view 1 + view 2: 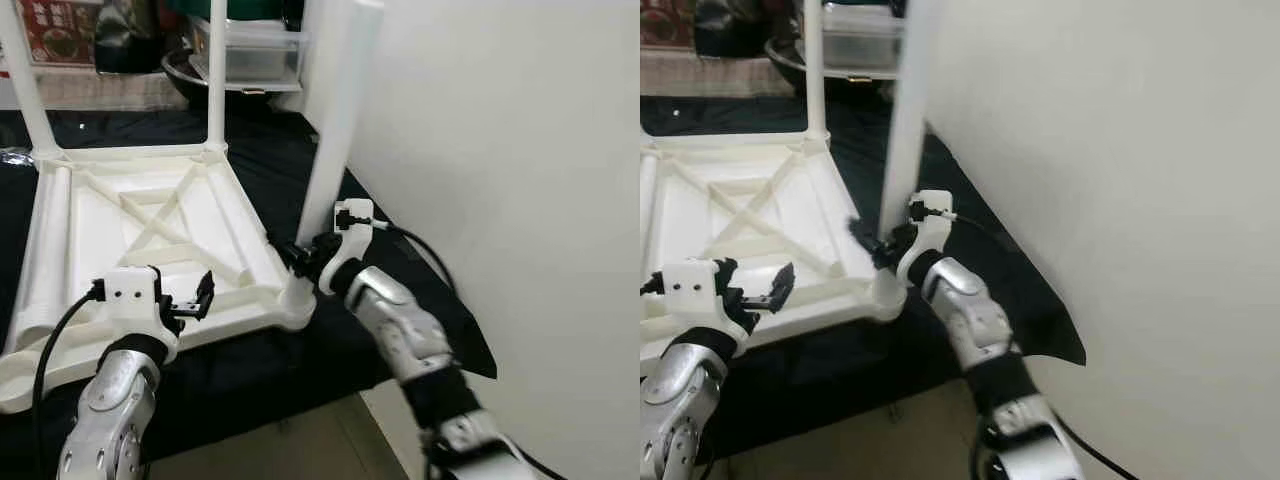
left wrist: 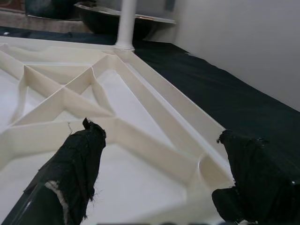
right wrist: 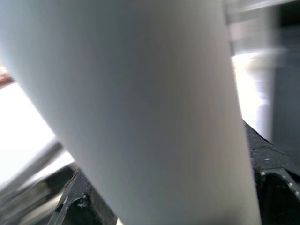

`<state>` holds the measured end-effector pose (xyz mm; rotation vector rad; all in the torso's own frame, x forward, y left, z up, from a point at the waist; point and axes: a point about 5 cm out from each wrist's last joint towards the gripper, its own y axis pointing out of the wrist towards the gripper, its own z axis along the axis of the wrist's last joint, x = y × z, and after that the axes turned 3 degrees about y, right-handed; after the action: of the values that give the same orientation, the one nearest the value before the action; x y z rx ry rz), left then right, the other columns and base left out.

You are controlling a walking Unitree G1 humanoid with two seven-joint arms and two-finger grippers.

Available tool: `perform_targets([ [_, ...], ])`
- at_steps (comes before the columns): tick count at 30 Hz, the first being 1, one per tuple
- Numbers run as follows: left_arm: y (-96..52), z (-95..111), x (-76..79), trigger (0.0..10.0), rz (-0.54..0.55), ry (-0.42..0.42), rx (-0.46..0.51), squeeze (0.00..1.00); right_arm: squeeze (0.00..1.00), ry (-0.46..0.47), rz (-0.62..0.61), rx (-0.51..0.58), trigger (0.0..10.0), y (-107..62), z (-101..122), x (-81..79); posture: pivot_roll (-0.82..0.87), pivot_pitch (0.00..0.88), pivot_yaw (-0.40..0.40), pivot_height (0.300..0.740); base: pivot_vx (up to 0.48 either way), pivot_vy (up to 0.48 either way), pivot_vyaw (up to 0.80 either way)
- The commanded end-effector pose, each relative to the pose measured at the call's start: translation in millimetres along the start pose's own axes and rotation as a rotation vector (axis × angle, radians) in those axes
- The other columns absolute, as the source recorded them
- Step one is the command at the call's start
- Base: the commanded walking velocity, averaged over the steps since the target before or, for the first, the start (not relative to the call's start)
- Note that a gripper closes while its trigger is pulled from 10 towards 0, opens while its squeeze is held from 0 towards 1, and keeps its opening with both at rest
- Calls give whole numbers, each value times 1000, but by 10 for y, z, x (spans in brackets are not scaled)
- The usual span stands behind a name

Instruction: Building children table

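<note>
On a black cloth (image 1: pixel 400 260) lies the upturned white tabletop (image 1: pixel 150 230). At its near right corner the right claw (image 1: pixel 300 258) is clamped on a white leg (image 1: pixel 340 110) leaning to the right there. Over the tabletop's near edge hovers the left claw (image 1: pixel 190 300), fingers apart.

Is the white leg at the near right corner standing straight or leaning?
Leaning. The white plastic table leg tilts right toward the wall from its corner socket, unlike the upright far leg. Right gripper grips its base.
</note>
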<state>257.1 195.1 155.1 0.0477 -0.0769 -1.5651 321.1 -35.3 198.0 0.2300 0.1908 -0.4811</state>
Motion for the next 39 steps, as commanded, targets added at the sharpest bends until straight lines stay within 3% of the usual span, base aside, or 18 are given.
perform_targets([
  [1,2,-28,27,10000,-10,-5,-6,0,0,16,274,-38,10000,-9,-22,-254,194,0,-191,740,0,0,0],
  [4,2,-25,33,10000,-12,-8,-4,0,0,1,295,-75,10000,-31,-95,-235,195,0,-193,740,0,0,0],
  [6,1,-22,37,10000,-12,-9,-3,0,0,-2,223,-101,8196,-8,-185,-139,196,0,-194,740,0,0,0],
  [7,0,-17,37,10000,-12,-10,-2,0,0,-52,90,-142,0,24,-273,-9,199,0,-198,740,0,0,0],
  [10,-3,-11,34,10000,-9,-11,1,0,0,-96,-305,-245,0,34,-433,335,196,0,-197,740,0,0,0],
  [11,-3,-9,34,10000,-8,-11,2,0,0,-74,-569,-268,0,-56,-453,547,194,0,-196,740,0,0,0],
  [12,-2,-8,35,10000,-8,-11,2,0,0,-61,-747,-287,0,-138,-468,673,194,0,-196,740,0,0,0],
  [13,-2,-8,35,10000,-8,-11,2,0,0,-61,-747,-287,0,-138,-468,673,194,0,-196,740,0,0,0],
  [15,-2,-5,36,10000,-8,-11,4,0,0,-7,-1106,-277,0,-490,-491,921,195,0,-196,740,0,0,0],
  [18,-3,-3,32,10000,-8,-10,4,0,0,0,-1215,-202,0,-650,-459,959,191,0,-191,740,0,0,0],
  [20,-2,-4,27,10000,-9,-10,3,0,0,9,-1174,-161,0,-596,-453,915,188,0,-189,740,0,0,0],
  [21,0,-4,26,10000,-10,-9,3,0,0,26,-1097,-162,3451,-505,-469,863,186,0,-187,740,0,0,0],
  [22,2,-4,25,10000,-10,-9,3,0,0,35,-1030,-151,10000,-426,-464,815,186,0,-187,740,0,0,0],
  [27,10,-7,22,10000,-10,-8,2,0,0,-2,-887,-80,10000,-232,-364,696,190,0,-190,740,0,0,0],
  [28,12,-8,22,10000,-10,-7,2,0,1000,-24,-828,-33,10000,-167,-296,652,190,0,-191,740,0,0,0],
  [30,16,-10,22,10000,-9,-7,2,0,1000,-26,-743,23,10000,-89,-216,588,191,0,-194,740,0,0,0],
  [35,14,-11,20,10000,-6,-8,3,0,1000,-58,-706,41,10000,-51,-175,540,190,0,-194,740,0,0,0],
  [39,-10,-7,11,10000,-2,-10,4,0,1000,-114,-722,21,10000,-262,-123,617,182,0,-194,740,0,0,0],
])
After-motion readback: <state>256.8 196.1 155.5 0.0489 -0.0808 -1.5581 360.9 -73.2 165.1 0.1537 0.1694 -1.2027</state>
